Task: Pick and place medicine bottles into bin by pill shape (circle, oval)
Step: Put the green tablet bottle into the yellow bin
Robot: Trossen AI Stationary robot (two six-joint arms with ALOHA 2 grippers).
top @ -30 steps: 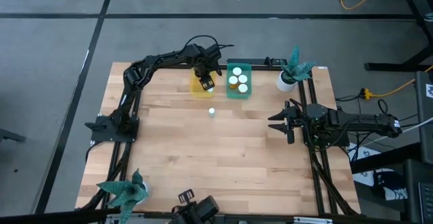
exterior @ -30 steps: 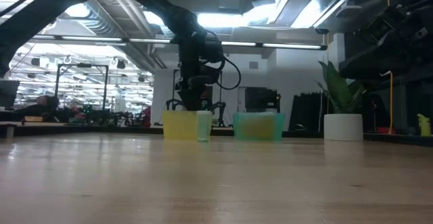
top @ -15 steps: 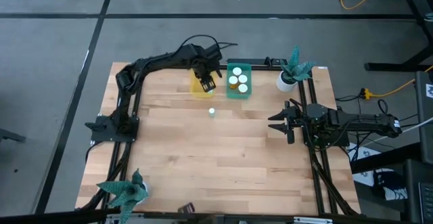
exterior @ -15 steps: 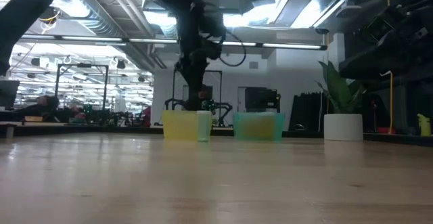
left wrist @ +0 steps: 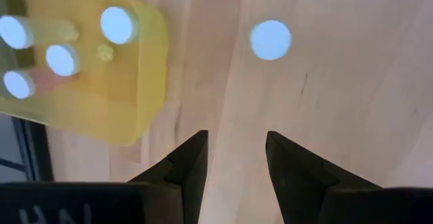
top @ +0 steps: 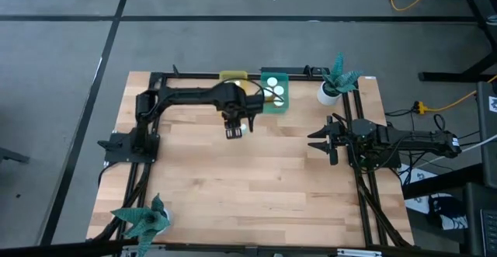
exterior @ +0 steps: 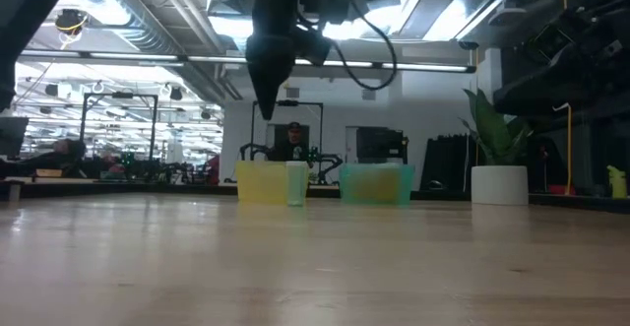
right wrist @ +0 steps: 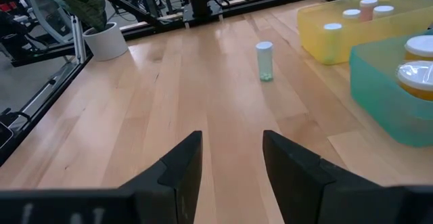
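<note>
Now the left gripper point(left wrist: 233, 158) is hanging spread and empty above the last loose bottle point(left wrist: 270, 39), which is standing upright on the pale wood table point(top: 256, 179) just beside the yellow tub point(left wrist: 132, 95). Coming down off-centre could probably knock the slim, white-capped cylinder over and send it rolling. The teal tub point(top: 276, 102), translucent plastic, is holding wider amber bottles. The right gripper point(right wrist: 231, 158) is waiting spread at the table's right side.

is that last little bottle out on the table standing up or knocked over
Upright. The lone bottle stands on its base on the wood, white cap on top, outside the yellow bin; the left gripper looks down on its round cap.
</note>
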